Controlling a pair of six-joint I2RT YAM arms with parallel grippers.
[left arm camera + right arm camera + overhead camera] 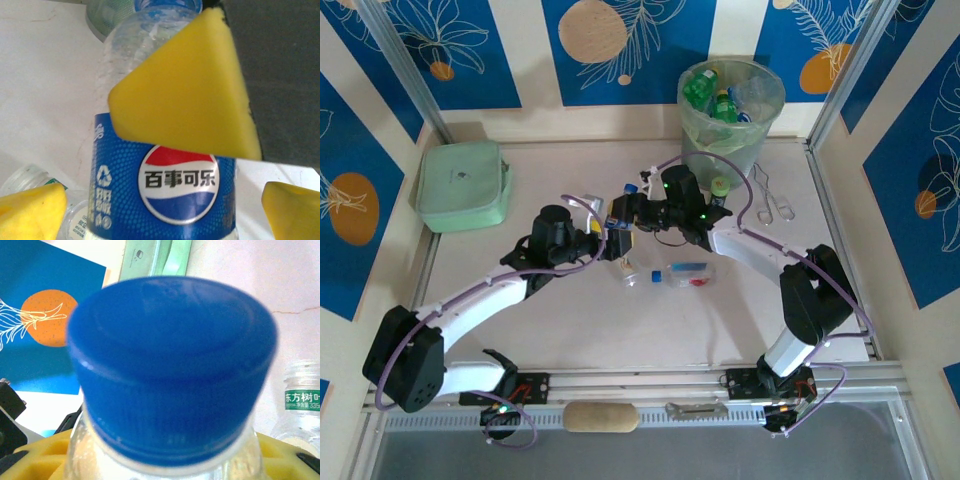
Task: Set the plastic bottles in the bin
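A clear plastic bottle (618,222) with a blue Pepsi label (175,190) and a blue cap (170,365) hangs above the table's middle, between both grippers. My right gripper (632,212) is shut on its upper part; one yellow pad (185,95) presses the bottle's shoulder, and yellow fingers (40,457) flank the neck. My left gripper (165,210) is open, its yellow fingertips (30,210) standing clear of the label on either side. The grey bin (695,140) with a pale green liner stands at the back right, holding several bottles. Two more bottles (628,272) (688,274) lie on the table below the grippers.
A mint-green square pouch (463,185) lies at the back left. A short dark container with a green top (720,186) stands just in front of the bin, with metal clips (775,205) to its right. A clear bottle with a green label (302,400) lies on the table below the grippers.
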